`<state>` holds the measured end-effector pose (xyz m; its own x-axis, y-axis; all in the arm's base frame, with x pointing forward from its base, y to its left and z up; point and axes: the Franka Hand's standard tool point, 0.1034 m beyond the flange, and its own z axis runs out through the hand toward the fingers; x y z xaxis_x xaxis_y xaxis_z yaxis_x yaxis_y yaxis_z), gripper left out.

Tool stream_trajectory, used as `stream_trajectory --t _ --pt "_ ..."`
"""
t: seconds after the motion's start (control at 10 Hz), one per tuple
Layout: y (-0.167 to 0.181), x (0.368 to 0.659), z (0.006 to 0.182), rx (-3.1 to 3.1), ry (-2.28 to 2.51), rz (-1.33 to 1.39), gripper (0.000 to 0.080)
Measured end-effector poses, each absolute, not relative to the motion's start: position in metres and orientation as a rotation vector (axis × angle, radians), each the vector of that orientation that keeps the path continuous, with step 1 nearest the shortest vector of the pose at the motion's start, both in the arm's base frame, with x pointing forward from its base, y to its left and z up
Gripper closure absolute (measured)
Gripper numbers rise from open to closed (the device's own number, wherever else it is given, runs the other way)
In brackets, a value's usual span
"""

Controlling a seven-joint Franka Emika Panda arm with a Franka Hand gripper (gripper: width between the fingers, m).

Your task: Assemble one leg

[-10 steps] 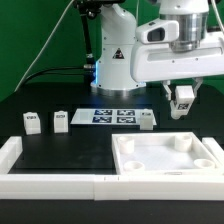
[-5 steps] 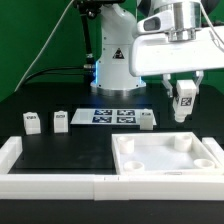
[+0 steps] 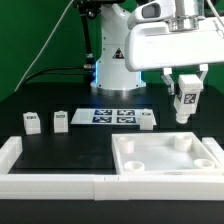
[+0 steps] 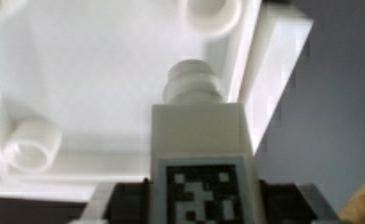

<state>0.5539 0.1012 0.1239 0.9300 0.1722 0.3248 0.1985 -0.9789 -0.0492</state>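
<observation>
the end effector holds the leg upright over the white tray.

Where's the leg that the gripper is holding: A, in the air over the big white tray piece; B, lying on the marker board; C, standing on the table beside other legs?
A: the gripper holds the leg off the table, and the wrist view shows the tray piece beneath it.

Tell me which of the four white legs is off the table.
The leg clamped in the gripper, in the air over the white tray-like piece. The other three legs stand on the black table.
</observation>
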Motion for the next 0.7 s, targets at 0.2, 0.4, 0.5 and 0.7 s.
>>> stream_trajectory --t 0.2,0.4,0.5,0.7 --pt "0.103 0.59 0.129 -3.001 -0.273 -0.448 0.0509" --pt "0.102 0.598 0.124 -2.997 -0.323 -0.454 0.0509" --pt "0.103 0.598 0.124 -2.997 -0.324 -0.454 0.0509" --pt "0.102 0.601 0.125 -2.991 -0.324 -0.516 0.0509"
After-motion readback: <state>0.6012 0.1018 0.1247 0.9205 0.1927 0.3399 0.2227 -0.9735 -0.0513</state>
